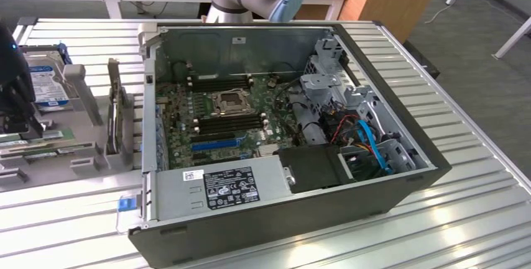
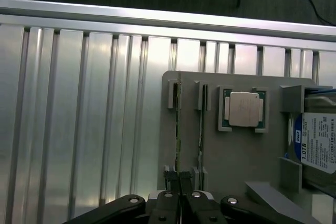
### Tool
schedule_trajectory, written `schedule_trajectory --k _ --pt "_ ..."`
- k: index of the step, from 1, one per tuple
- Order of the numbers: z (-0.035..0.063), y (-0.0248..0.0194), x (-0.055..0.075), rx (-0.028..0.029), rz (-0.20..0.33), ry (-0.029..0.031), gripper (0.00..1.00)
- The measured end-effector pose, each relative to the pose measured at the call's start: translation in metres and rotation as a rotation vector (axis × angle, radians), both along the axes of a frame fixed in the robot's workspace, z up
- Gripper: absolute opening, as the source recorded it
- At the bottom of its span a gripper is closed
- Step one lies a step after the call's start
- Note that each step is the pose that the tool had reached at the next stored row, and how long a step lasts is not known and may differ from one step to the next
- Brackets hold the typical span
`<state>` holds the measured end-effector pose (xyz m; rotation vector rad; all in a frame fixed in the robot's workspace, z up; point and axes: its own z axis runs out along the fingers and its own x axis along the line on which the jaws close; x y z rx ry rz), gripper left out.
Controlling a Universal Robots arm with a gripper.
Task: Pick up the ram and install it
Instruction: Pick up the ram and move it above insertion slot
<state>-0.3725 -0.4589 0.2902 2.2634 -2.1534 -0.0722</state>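
The ram (image 2: 178, 124) is a thin green stick seen edge-on, standing in a slot of the grey holder tray (image 2: 231, 156). A second green stick (image 2: 200, 124) stands beside it. My gripper (image 2: 181, 184) is at the near end of the first stick, its black fingers (image 2: 168, 203) drawn together with the stick's edge between them. In the exterior view the gripper (image 1: 15, 117) hangs at the far left over the tray, where the green sticks (image 1: 40, 138) lie. The open computer case (image 1: 390, 200) holds the motherboard with its black memory slots (image 1: 220, 123).
A blue-labelled hard drive (image 1: 46, 79) (image 2: 317, 142) and a processor chip (image 2: 243, 109) share the tray. A dark expansion card (image 1: 116, 117) stands in the tray, at its edge nearest the case. The power supply (image 1: 224, 185) and cables (image 1: 365, 138) crowd the case. Ribbed metal tabletop (image 2: 79, 119) lies all around.
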Motion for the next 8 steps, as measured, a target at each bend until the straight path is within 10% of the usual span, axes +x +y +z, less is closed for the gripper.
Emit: schedule_trajectory --k 8 --pt "0.0109 0.0 0.0 0.0 0.0 0.0 0.12"
